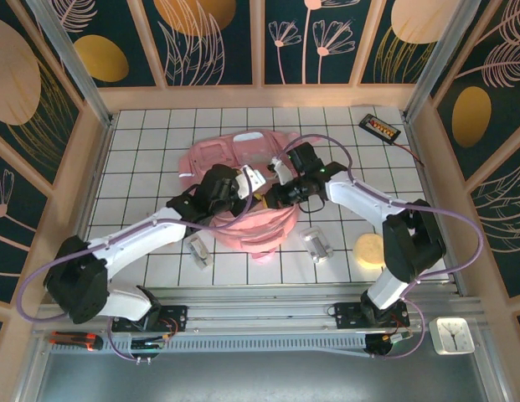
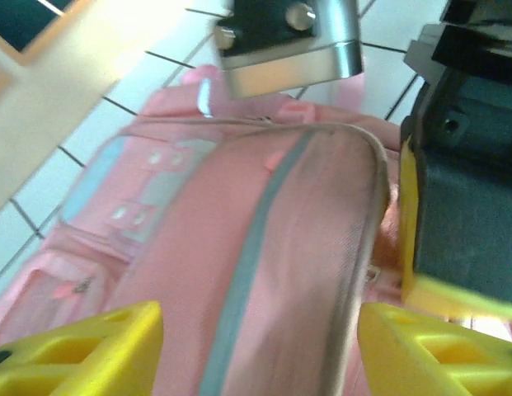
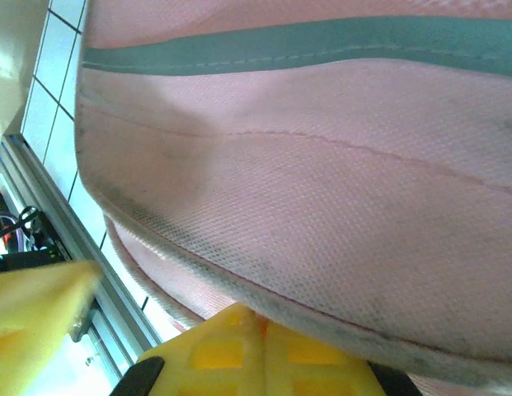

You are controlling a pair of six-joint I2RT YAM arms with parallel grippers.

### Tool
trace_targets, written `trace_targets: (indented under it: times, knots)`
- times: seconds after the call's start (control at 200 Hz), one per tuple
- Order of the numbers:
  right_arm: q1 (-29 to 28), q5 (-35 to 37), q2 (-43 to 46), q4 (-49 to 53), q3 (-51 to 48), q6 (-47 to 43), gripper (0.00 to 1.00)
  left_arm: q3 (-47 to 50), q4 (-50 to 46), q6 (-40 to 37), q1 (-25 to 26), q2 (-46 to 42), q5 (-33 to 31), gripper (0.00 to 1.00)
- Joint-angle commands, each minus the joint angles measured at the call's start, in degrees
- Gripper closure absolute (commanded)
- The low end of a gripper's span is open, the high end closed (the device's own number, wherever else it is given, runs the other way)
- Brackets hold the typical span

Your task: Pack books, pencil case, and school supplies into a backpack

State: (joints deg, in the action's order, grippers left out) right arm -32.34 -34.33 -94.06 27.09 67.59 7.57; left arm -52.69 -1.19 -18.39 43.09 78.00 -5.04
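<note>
The left claw [image 2: 256, 346] stands well apart. Its two yellow fingertips [image 2: 91, 346] lie on either side of a broad fold of the large soft pale pink backpack [image 2: 305, 231], and whether they touch the fabric cannot be told. It holds nothing. The right claw [image 3: 260, 338] is closed tight, with its yellow fingers [image 3: 223, 355] meeting on the backpack's piped edge [image 3: 321, 206].

The left wrist view shows a grey-green stripe running down the fold. It also shows the right claw's dark body with one yellow finger [image 2: 408, 206] pressed along the backpack's rim. The right wrist view shows the woven weave of the cloth close up.

From above, the backpack [image 1: 218, 155] lies at the middle of the white tiled desk [image 1: 159, 151]. Both claws, left [image 1: 243, 186] and right [image 1: 272, 188], are over its centre. Two small silver-grey metallic pieces sit on the arms' side of the backpack, one [image 1: 198, 249] toward its left and one [image 1: 316, 243] toward its right. A black slab with an orange label [image 1: 379, 127] lies well apart, beyond the backpack's right side.
</note>
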Motion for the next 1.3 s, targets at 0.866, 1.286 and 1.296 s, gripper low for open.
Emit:
trace_targets:
  times: [0.866,1.286,1.296]
  knots:
    - [4.94,-1.43,-1.4,2.94,2.19,-6.51,1.0,-8.02,-9.33,64.25,-28.78,14.71,34.57,0.58]
    - [5.01,-1.05,-2.79,4.27,3.42,-7.52,1.0,-9.16,-7.4,65.25,-28.7,21.53,37.65,0.92]
    - [5.01,-1.02,-2.88,4.35,3.49,-7.56,1.0,-9.05,-6.82,65.64,-28.73,21.64,37.87,0.99]
